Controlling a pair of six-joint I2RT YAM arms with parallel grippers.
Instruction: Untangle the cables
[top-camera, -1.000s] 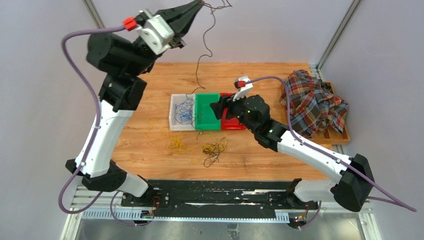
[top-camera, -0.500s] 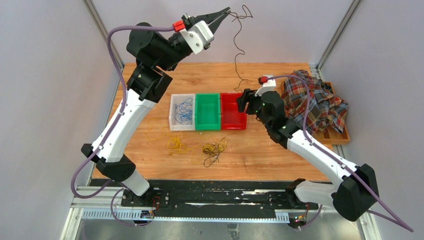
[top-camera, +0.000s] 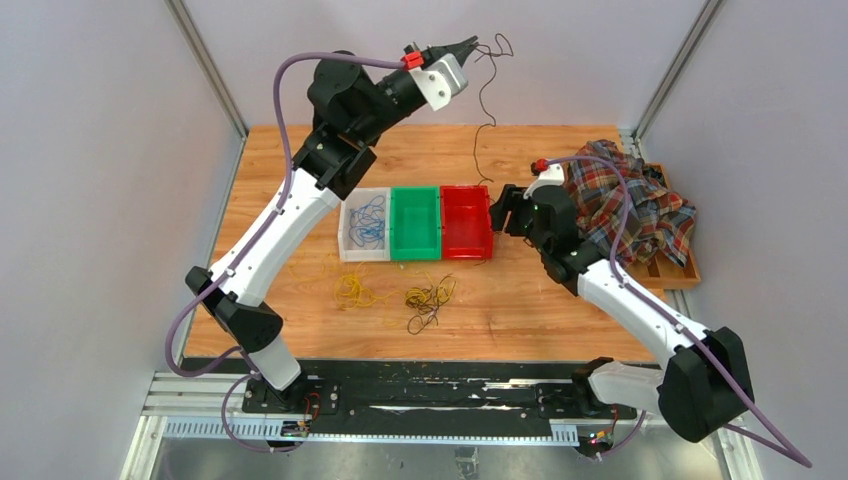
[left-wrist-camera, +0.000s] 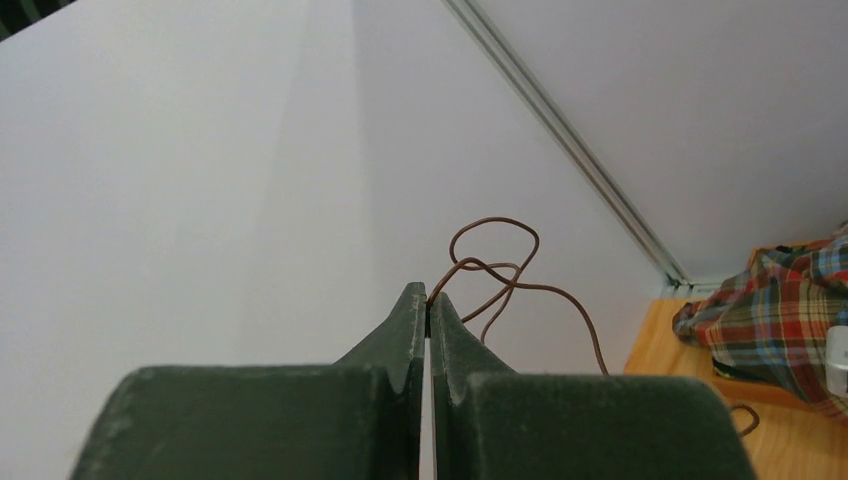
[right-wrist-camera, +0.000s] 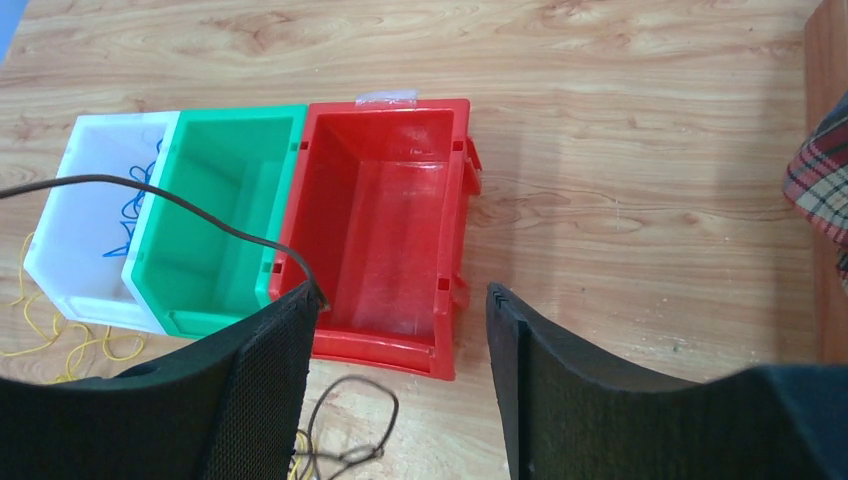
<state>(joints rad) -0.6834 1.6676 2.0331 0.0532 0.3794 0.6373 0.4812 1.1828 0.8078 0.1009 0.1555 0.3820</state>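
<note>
My left gripper (top-camera: 472, 44) is raised high at the back, shut on a thin brown cable (top-camera: 482, 100) that hangs down towards the table. In the left wrist view the shut fingertips (left-wrist-camera: 428, 297) pinch the cable (left-wrist-camera: 495, 219), which loops just beyond them. My right gripper (top-camera: 497, 210) is open by the right end of the red bin (top-camera: 466, 240). In the right wrist view the cable (right-wrist-camera: 200, 205) crosses over the green bin (right-wrist-camera: 215, 270) and ends at my left finger (right-wrist-camera: 290, 330); the gripper (right-wrist-camera: 405, 300) is empty. A brown-and-yellow tangle (top-camera: 428, 298) and yellow cable (top-camera: 350, 290) lie on the table.
A white bin (top-camera: 348, 240) holds blue cables (top-camera: 368, 220), next to the green bin (top-camera: 414, 225). A plaid cloth (top-camera: 630, 200) lies on a wooden tray (top-camera: 690, 275) at the right edge. Grey walls close in the back and sides.
My left arm has swung right and lower, carrying the brown cable with it. My right gripper has moved right, from over the green bin to the right end of the red bin.
</note>
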